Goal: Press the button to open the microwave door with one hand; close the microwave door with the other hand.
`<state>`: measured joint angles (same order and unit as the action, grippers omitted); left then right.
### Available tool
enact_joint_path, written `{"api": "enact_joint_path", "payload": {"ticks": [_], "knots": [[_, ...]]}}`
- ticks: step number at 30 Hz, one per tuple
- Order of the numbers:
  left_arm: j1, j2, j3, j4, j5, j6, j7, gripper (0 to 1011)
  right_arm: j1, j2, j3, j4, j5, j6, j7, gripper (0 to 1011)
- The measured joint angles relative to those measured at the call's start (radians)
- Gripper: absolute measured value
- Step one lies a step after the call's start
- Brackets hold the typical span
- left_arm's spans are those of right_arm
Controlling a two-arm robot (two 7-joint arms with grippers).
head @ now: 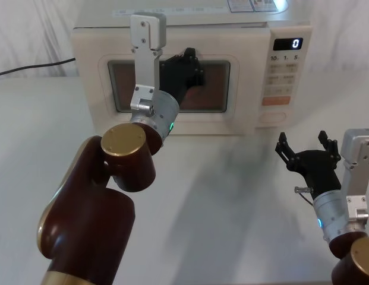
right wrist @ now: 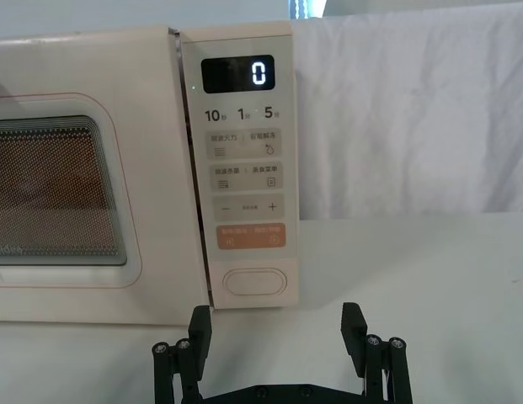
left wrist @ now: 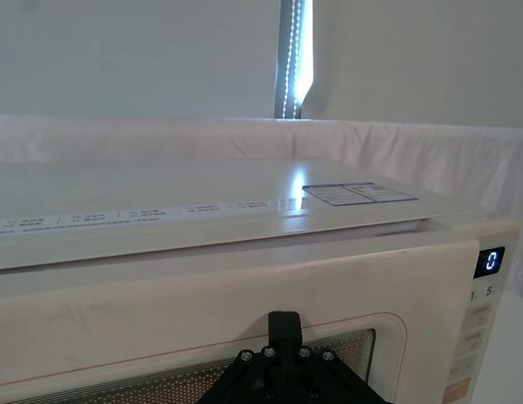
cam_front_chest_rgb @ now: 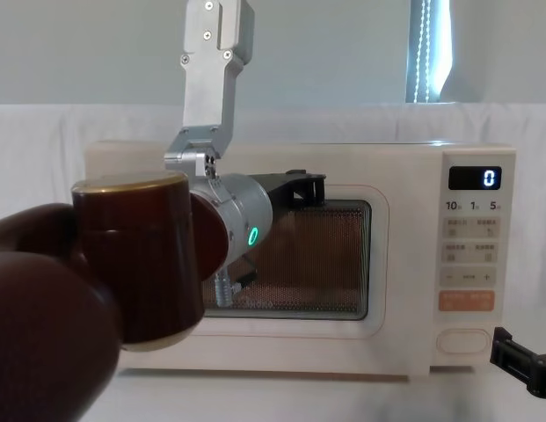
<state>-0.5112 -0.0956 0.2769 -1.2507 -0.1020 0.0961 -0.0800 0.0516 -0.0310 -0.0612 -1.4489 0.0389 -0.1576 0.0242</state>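
My left claw presses against the microwave door at its glass window; I cannot tell its finger spread. The door looks shut, rigid and hinged, so a flat push suits it. My right claw hovers spread wide, empty, below the control panel, whose stiff cream button needs a firm fingertip press.

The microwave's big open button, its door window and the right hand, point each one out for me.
button (right wrist: 255, 281), right wrist view, middle of its plain cream face.
microwave door (cam_front_chest_rgb: 385, 264), chest view, cream frame right of the window.
right hand (right wrist: 278, 332), right wrist view, open gap midway between its fingertips.
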Motion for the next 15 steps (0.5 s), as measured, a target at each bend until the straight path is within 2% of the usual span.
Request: {"api": "enact_joint_path", "payload": {"ticks": [15], "knots": [[-0.015,-0.018,-0.008,0.027,0.018,-0.005,0.008,0,0.0,0.0,0.0,0.0,0.0,0.0,0.0,1000]]}}
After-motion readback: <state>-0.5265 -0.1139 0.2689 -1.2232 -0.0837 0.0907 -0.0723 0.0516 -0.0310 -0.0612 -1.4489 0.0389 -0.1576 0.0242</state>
